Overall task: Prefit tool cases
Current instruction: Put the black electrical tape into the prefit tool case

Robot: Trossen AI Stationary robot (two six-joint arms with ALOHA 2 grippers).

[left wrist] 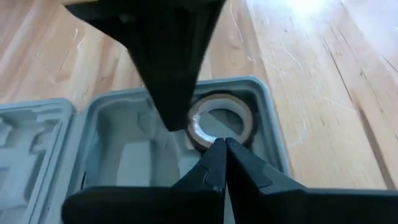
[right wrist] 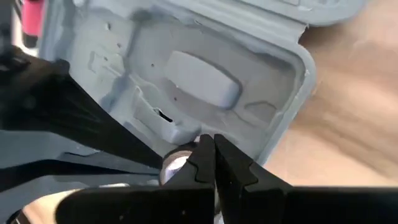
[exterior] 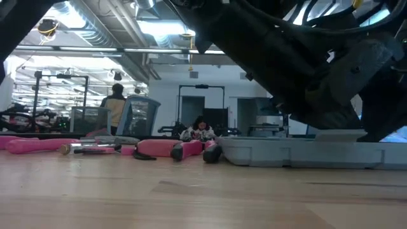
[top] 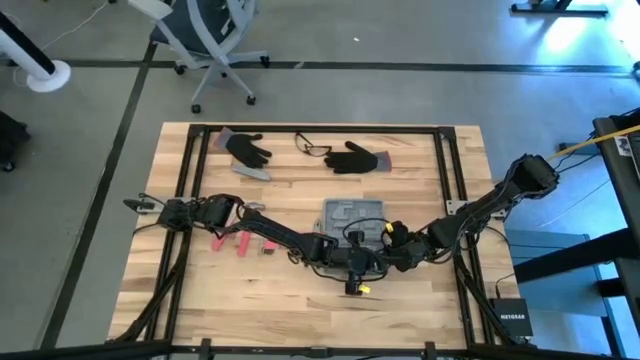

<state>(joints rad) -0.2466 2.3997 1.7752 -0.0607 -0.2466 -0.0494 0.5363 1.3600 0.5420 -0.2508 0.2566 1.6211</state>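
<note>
The grey-blue case point(top: 352, 217) lies open near the middle of the desk point(top: 420, 300), moulded slots facing up. Its near edge is buried under both arms in the high view, so that half is hard to read there. The left claw point(left wrist: 222, 147) hangs just over the case's inner tray, fingers pressed together and holding nothing, its tip beside a round ring-shaped piece point(left wrist: 219, 121) sitting in a corner pocket. The right claw point(right wrist: 207, 144) is also pinched tight and empty, poised over the same moulded half of the case; a small round shiny thing below its tip is too blurred to name. In the low view, dark arm parts fill the upper right and hang above the case. Left of the case lie red-handled tools point(top: 236, 243); beyond it, two black gloves point(top: 249, 150) and a pair of glasses point(top: 312, 146).
</note>
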